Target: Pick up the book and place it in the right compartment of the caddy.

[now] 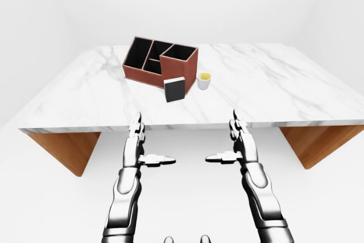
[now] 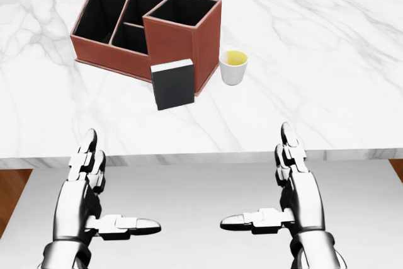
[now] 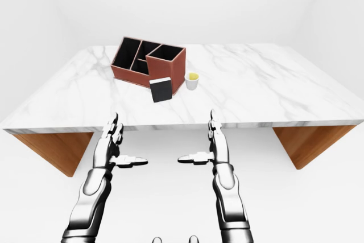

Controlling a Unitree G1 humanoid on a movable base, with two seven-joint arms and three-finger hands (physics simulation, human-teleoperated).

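A small black book point(image 2: 173, 84) stands upright on the marble table point(image 2: 327, 80), a little in front of the near wall of the brown caddy point(image 2: 182, 45). The caddy has several black-lined compartments; the tall right one point(image 2: 181, 9) shows nothing inside. My left hand point(image 2: 107, 187) and right hand point(image 2: 277, 184) hover below the table's near edge in the head view, palms facing each other, fingers straight and thumbs pointing inward. Both are open and hold nothing, well short of the book.
A white cup point(image 2: 233, 66) with yellow liquid stands just right of the caddy and book. Wooden table supports point(image 1: 68, 149) point(image 1: 318, 140) show under the marble top at the left and right. White floor and walls surround the table.
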